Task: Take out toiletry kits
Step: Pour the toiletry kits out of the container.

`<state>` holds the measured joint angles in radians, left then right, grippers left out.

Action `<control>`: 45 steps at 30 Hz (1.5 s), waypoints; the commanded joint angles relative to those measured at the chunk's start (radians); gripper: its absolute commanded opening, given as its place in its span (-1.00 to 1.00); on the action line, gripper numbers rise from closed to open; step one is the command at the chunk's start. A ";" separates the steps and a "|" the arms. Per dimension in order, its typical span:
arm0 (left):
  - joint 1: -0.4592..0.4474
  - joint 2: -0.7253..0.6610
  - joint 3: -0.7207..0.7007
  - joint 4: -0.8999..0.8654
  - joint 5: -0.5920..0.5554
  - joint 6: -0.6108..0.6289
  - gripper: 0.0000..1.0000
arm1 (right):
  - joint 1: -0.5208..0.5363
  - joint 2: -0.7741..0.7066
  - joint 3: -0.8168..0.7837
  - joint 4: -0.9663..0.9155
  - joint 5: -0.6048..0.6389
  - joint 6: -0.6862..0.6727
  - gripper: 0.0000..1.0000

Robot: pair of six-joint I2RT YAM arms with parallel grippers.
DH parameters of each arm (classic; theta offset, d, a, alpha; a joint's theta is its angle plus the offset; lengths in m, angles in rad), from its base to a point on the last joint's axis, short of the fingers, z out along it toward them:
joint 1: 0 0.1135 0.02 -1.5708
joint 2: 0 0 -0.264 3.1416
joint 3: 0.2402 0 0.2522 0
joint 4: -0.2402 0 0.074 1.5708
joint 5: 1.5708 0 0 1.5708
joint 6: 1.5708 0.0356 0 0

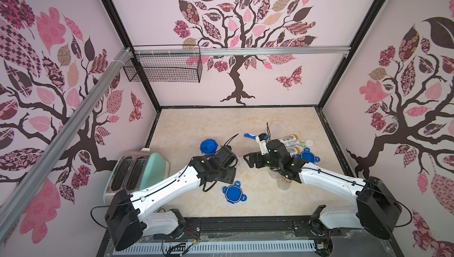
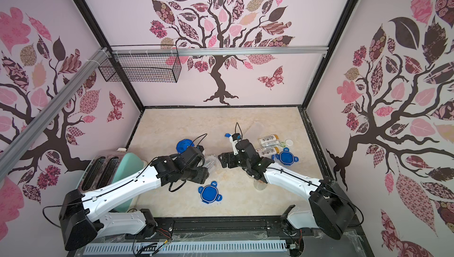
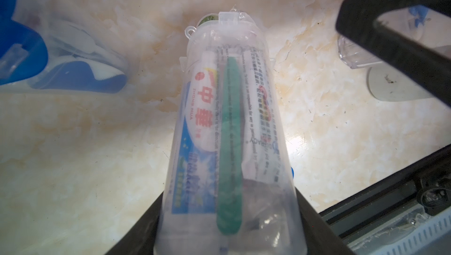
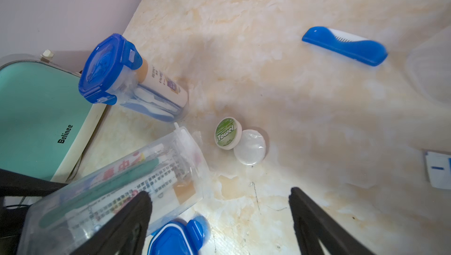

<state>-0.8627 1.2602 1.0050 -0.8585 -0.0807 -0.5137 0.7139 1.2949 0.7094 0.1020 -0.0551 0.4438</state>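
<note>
Left claw (image 3: 228, 205) was clamped across the base end of an open clear jar (image 3: 227, 83), laid over with the mouth pointing away from that claw toward the right claw (image 4: 218, 192). That reads as a tip-and-present pose so the kit could slide or be pulled out. Inside the jar were a toothpaste tube (image 3: 202, 109), a green handle (image 3: 229, 144) and a printed white packet (image 3: 258, 109). A "Towel" tub (image 4: 228, 133) and a plain white tub (image 4: 250, 146) lay touching on the bench (image 4: 305, 119), just past the jar mouth and ahead of the right claw; probably loosest, so out first. Right claw was spread wide and empty. One finger overlapped the jar side in its wrist view, contact unclear; my guess is it was lined up to reach in. Further ahead of it lay a blue-and-white folding toothbrush (image 4: 344, 46), alone. Behind the right claw, alongside its wrist, bottles with tan caps (image 1: 290, 141) lay together near a loose blue lid (image 1: 308, 156), which looks like the drop zone. A second jar (image 4: 109, 70), clip lid on, stood just beyond the left claw near the toaster (image 4: 36, 119), with its kit not yet out.
</note>
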 commanded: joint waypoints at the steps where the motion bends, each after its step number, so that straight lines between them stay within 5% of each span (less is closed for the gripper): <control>1: 0.044 0.015 0.053 -0.020 0.064 0.044 -0.63 | 0.000 -0.071 -0.059 0.080 0.096 -0.028 0.79; 23: 0.131 0.268 0.305 -0.236 0.151 0.183 -0.63 | 0.001 -0.203 -0.271 0.337 0.152 -0.057 0.74; 35: 0.130 0.247 0.233 0.005 0.101 0.087 -0.67 | 0.002 -0.191 -0.277 0.350 0.160 -0.060 0.74; 45: 0.149 0.380 0.348 0.013 0.019 0.095 -0.68 | 0.001 -0.161 -0.275 0.355 0.162 -0.059 0.74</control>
<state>-0.7311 1.6112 1.3064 -0.8989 -0.0296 -0.4187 0.7139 1.1278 0.4309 0.4450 0.0906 0.3946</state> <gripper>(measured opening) 0.670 0.872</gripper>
